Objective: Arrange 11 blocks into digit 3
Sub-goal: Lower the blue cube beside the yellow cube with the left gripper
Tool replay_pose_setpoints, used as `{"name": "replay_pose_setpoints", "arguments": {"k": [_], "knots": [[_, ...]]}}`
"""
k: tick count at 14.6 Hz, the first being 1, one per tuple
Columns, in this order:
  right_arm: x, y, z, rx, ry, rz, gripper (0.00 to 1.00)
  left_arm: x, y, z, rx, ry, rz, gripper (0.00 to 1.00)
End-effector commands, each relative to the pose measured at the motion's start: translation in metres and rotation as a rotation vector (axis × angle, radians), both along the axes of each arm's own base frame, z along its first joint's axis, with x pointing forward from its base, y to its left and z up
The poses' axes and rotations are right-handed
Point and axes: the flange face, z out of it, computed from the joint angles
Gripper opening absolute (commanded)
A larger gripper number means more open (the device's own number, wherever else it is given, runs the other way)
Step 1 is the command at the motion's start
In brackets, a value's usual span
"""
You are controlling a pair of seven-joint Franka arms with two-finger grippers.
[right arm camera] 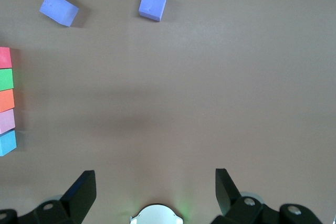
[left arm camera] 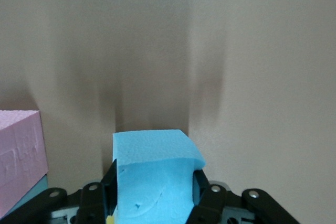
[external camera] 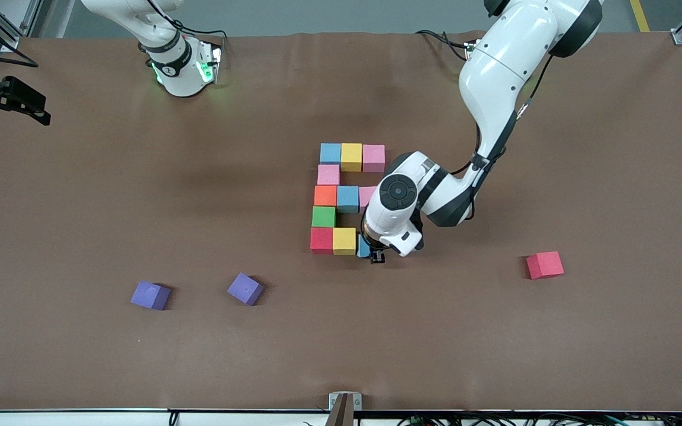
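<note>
The digit 3 (external camera: 341, 198) lies mid-table as touching blocks. Its farthest bar is blue (external camera: 330, 153), yellow (external camera: 351, 157) and pink (external camera: 373, 158). A pink block (external camera: 328, 174) joins it to the orange (external camera: 325, 195), blue (external camera: 347, 199) and half-hidden pink (external camera: 367, 194) bar. Green (external camera: 323, 216) leads to red (external camera: 321, 239) and yellow (external camera: 344, 241). My left gripper (external camera: 370, 251) is shut on a blue block (left arm camera: 152, 182) right beside that yellow one; my hand hides most of it. My right gripper (right arm camera: 156, 192) hangs open and empty high over the table.
Two purple cubes (external camera: 150, 295) (external camera: 245, 289) lie nearer the front camera, toward the right arm's end. A loose red block (external camera: 544, 265) sits toward the left arm's end. The right wrist view shows both purple cubes (right arm camera: 59, 8) (right arm camera: 153, 4) and the figure's edge column (right arm camera: 6, 100).
</note>
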Motion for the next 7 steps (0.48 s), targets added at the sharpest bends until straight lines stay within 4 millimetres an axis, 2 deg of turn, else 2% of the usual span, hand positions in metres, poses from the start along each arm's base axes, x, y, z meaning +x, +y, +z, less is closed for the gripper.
{"name": "replay_pose_setpoints", "arguments": {"k": [1,5,7], "knots": [[-0.006,0.001,-0.003,0.016,0.006,0.005,1.0,-0.004,-0.004,-0.002,0.02,-0.006,0.013,0.16],[-0.007,-0.015,-0.005,0.068,0.01,-0.034,1.0,-0.005,-0.005,-0.003,0.021,-0.004,0.011,0.16],[-0.007,-0.016,-0.005,0.07,0.01,-0.035,1.0,-0.004,-0.005,-0.002,0.019,-0.007,0.012,0.16]]}}
